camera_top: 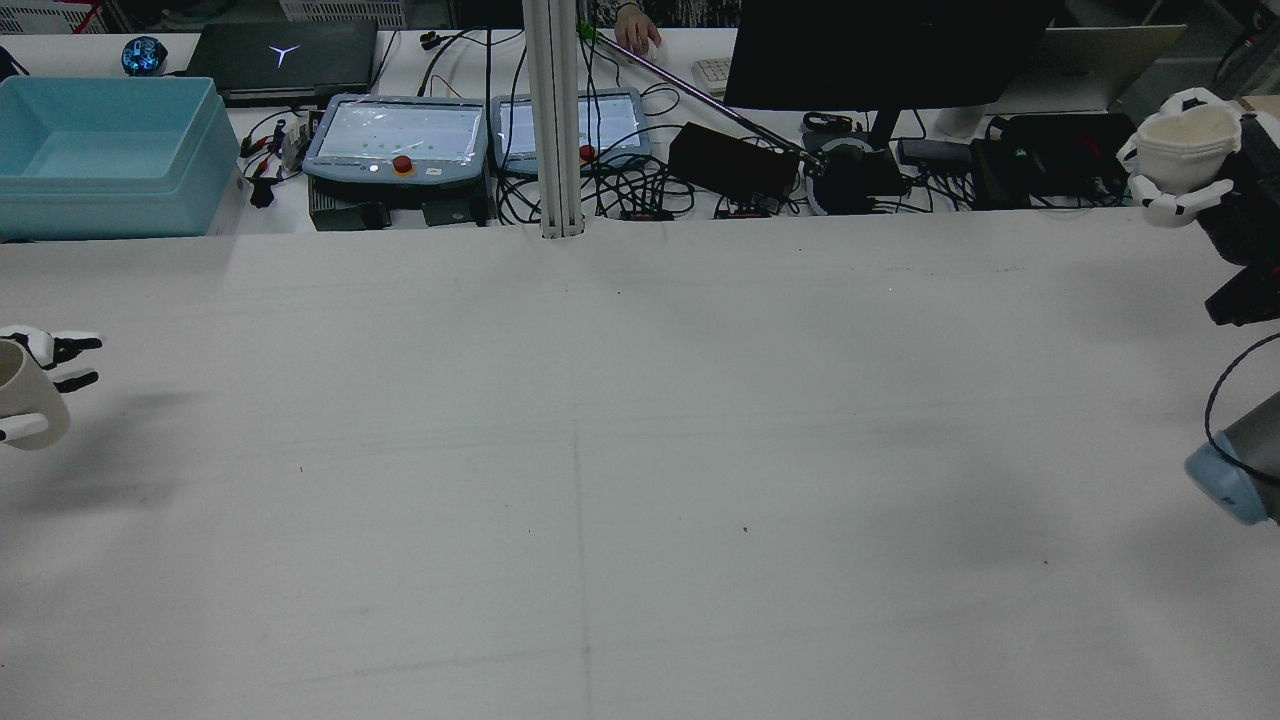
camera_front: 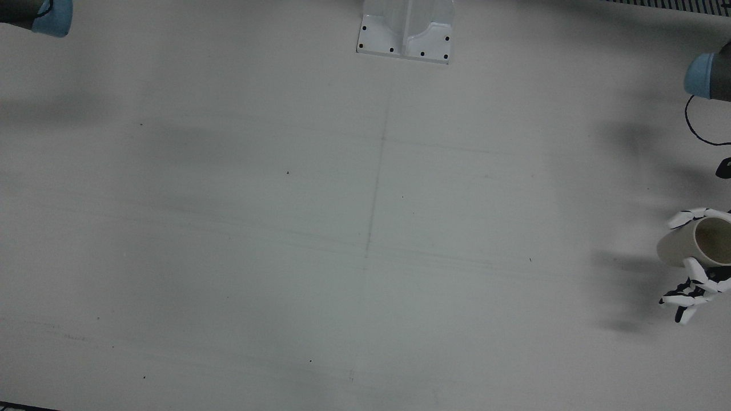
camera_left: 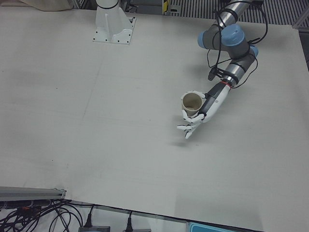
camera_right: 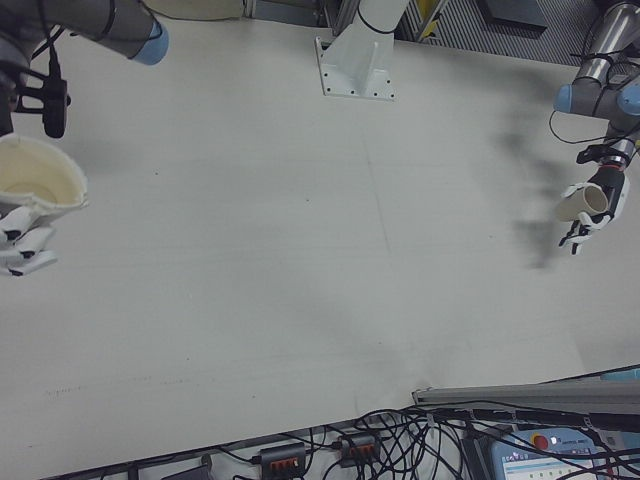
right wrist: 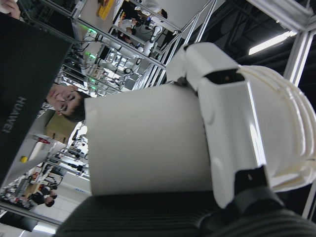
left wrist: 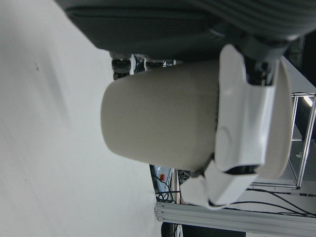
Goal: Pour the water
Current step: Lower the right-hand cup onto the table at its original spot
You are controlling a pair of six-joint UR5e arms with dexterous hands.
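My left hand point(camera_front: 694, 288) is shut on a cream cup point(camera_front: 694, 245) and holds it roughly upright, mouth up, above the table at the far edge of my left side. It shows in the left-front view point(camera_left: 193, 104) and in the left hand view point(left wrist: 158, 123), with a white finger point(left wrist: 242, 123) across its wall. My right hand point(camera_top: 1170, 205) is shut on a second cream cup point(camera_top: 1185, 145), raised high at the right edge of the rear view and roughly upright. That cup also shows in the right-front view point(camera_right: 35, 185) and the right hand view point(right wrist: 148, 143). I cannot tell what either cup holds.
A white mounting base point(camera_front: 405, 34) stands at the table's robot side. Beyond the far edge are a teal bin point(camera_top: 100, 150), two teach pendants point(camera_top: 400, 135), an aluminium post point(camera_top: 555, 120), a monitor point(camera_top: 890, 50) and cables.
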